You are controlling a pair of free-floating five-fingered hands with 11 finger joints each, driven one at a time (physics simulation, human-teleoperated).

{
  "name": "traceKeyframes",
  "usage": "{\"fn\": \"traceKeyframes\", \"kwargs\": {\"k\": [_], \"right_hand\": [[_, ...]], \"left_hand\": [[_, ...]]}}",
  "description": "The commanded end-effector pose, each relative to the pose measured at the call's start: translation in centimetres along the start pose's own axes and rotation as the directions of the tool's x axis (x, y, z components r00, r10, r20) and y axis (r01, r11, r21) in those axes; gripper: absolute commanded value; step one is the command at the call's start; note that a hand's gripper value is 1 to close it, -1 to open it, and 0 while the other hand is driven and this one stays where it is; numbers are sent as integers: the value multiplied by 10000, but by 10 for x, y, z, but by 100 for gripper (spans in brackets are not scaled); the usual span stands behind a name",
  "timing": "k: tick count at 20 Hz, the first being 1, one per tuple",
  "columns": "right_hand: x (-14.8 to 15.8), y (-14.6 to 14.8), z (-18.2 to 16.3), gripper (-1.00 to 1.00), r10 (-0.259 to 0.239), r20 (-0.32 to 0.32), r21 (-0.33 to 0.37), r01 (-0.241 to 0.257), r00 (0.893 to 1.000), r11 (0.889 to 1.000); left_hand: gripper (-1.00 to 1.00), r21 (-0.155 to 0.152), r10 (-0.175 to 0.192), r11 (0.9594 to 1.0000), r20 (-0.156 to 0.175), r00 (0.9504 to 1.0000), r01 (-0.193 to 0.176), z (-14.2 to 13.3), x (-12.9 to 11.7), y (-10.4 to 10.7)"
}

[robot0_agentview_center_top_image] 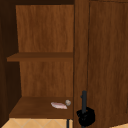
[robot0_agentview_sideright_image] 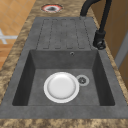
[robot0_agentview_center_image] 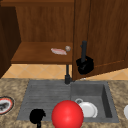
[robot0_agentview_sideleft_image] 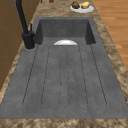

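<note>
The right robot hand [robot0_agentview_center_image: 85,65] curls around the dark vertical door handle [robot0_agentview_center_image: 83,51] of the brown wooden cabinet [robot0_agentview_center_image: 105,32]. The left robot hand [robot0_agentview_center_image: 37,116], fingers unclear, hovers at seven o'clock over the grey sink [robot0_agentview_center_image: 45,92] in the speckled surface [robot0_agentview_center_image: 10,85].

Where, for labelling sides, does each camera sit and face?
Front view: before the sink, facing the cabinet; left hand by a red ball, right hand at the door handle.
Left side view: from the left, along the sink toward the plate.
Right side view: from the right, over the plate.
Upper view: faces the cabinet; shares the right hand with front.
</note>
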Motion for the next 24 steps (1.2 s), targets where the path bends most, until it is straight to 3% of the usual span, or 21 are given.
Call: {"fn": "traceKeyframes", "kwargs": {"k": [1, 11, 24], "right_hand": [[-7, -32, -6, 100, -8, -222, 9, 8, 9998, 10000], [-16, -91, -14, 100, -58, -110, 1070, 69, 9999, 9942], [-27, -163, -31, 100, -269, -3, 2446, 262, 9996, 9693]], "left_hand": [[0, 0, 0, 10000, 0, 10000, 0, 0, 0, 0], [0, 0, 0, 10000, 0, 10000, 0, 0, 0, 0], [0, 0, 0, 10000, 0, 10000, 0, 0, 0, 0]]}}
